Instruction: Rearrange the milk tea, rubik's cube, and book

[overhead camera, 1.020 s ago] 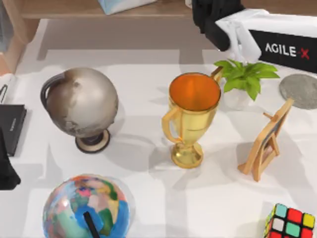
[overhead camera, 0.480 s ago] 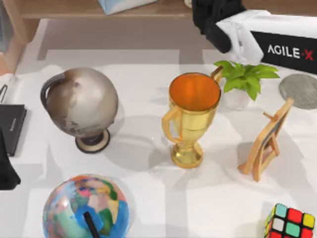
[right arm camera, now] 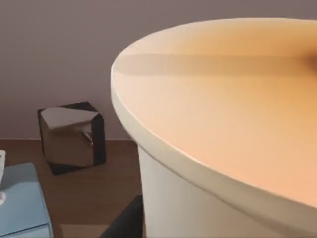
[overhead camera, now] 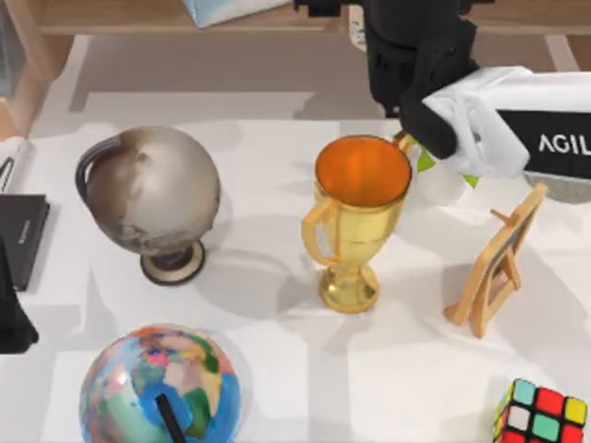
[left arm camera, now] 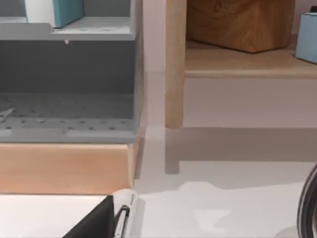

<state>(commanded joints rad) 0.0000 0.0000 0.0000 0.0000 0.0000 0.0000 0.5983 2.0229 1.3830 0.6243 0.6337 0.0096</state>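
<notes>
While right gripper (overhead camera: 406, 41) reaches rearward, rubik's cube (overhead camera: 541, 413) sits.

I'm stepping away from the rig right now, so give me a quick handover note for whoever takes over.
Right gripper: reaching over the far shelf, right up against the milk tea; a grip isn't confirmed.
Left arm: parked at the table's left edge.
Rubik's cube: near right corner of the table, untouched.
Book: probably the teal-covered one on the grey shelf.
Done: nothing visibly rearranged yet.
Left: milk tea, then the cube and the book.
</notes>
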